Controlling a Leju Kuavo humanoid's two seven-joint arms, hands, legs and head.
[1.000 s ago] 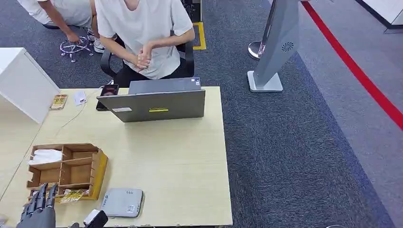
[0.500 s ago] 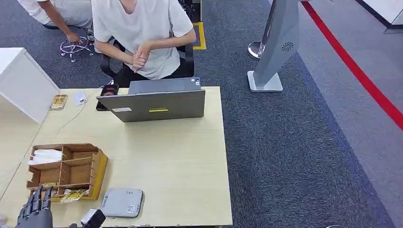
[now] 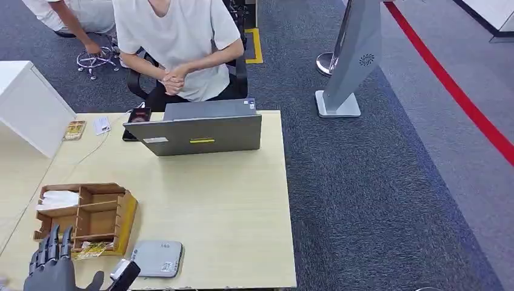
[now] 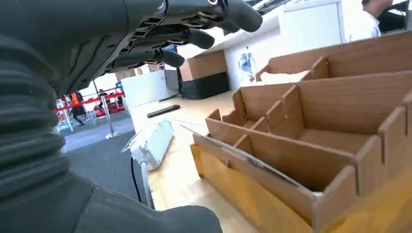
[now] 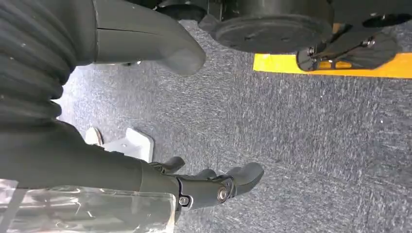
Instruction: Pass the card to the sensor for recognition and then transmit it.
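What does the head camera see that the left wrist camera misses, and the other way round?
Head view alone: the laptop, the seated person behind it, the grey sensor box and a yellow card at the organizer's near edge. Left wrist view alone: a white power strip on the table. Both: the left hand, fingers apart and holding nothing, beside the wooden organizer.

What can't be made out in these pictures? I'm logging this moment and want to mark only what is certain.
- Card: head view, too small to read its print; part of it sits in the wooden organizer's front compartment.
- Left hand: head view, the bottom edge cuts off its palm.
- Sensor: head view, its markings are too small to read.
- Right hand: right wrist view, it hangs over carpet; the cover hides its palm.
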